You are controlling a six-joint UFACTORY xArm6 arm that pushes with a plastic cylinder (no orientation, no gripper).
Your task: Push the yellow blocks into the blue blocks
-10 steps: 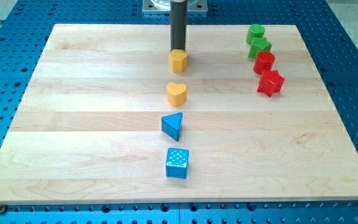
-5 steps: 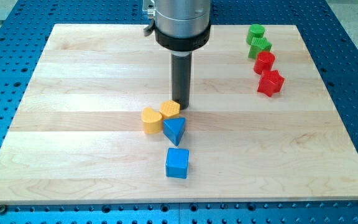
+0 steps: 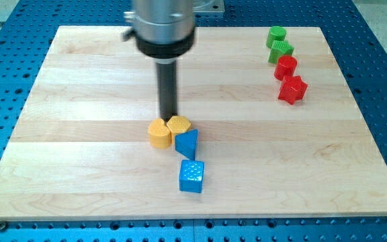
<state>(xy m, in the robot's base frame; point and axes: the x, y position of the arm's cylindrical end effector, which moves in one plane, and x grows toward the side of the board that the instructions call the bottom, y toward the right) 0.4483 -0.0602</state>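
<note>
Two yellow blocks sit side by side near the board's middle: a yellow heart-like block [image 3: 158, 132] on the left and a yellow hexagonal block [image 3: 179, 126] on the right. They touch each other. A blue triangular block [image 3: 187, 143] touches the yellow hexagonal block from below right. A blue cube [image 3: 191, 176] lies just below the triangle, a little apart. My tip [image 3: 169, 117] stands just above the two yellow blocks, at the hexagonal block's upper left edge.
Two green blocks [image 3: 279, 42] and two red blocks [image 3: 289, 78] form a column at the view's upper right. The wooden board [image 3: 79, 168] lies on a blue perforated table.
The rod pushed the yellow hexagonal block down into the heart block and the blue triangle, then moved left. The yellow pair now sits tight together against the triangle.
</note>
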